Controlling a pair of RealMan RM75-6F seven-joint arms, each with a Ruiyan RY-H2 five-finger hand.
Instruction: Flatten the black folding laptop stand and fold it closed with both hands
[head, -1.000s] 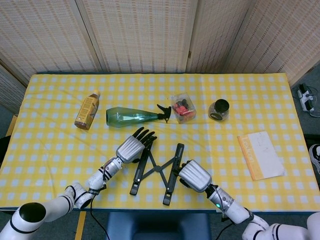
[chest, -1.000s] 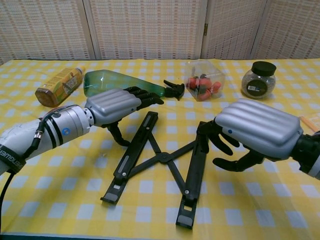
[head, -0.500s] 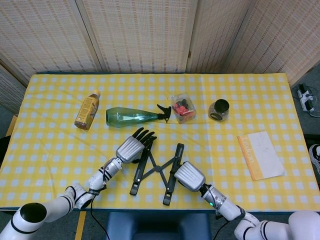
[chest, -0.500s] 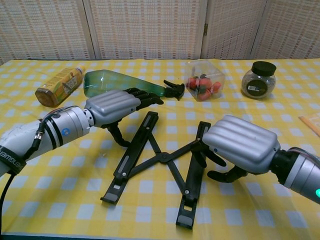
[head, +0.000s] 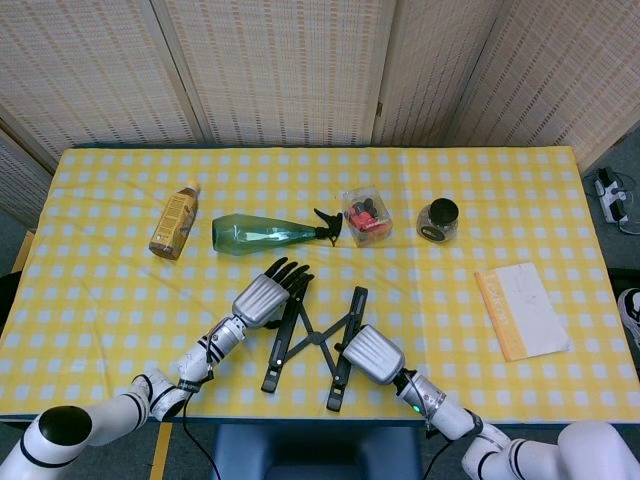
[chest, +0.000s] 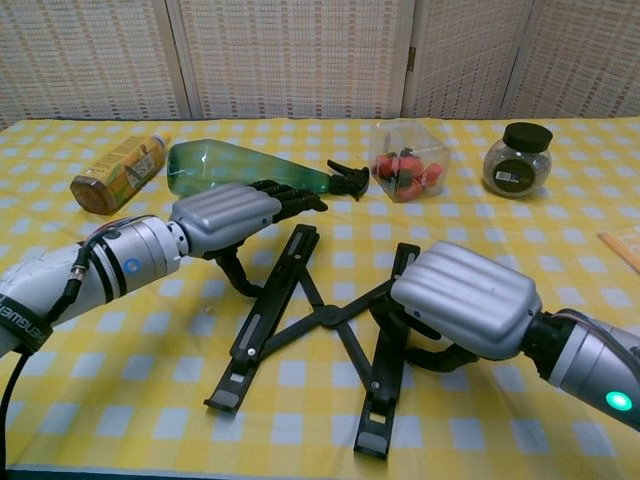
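The table (head: 100, 290), under a yellow checked cloth, carries the black laptop stand (head: 312, 338) flat near its front edge, arms crossed in an X. Right hand (chest: 468, 300) covers the stand's right bar, fingers curled around it. Left hand (chest: 225, 215) rests at the stand's left bar top, fingers extended and apart. Behind the stand lies a green bottle (head: 262, 234).

Brown bottle (head: 174, 222); green spray bottle (head: 262, 233); clear box (head: 366, 217); jar (head: 438, 220); booklet (head: 522, 309)
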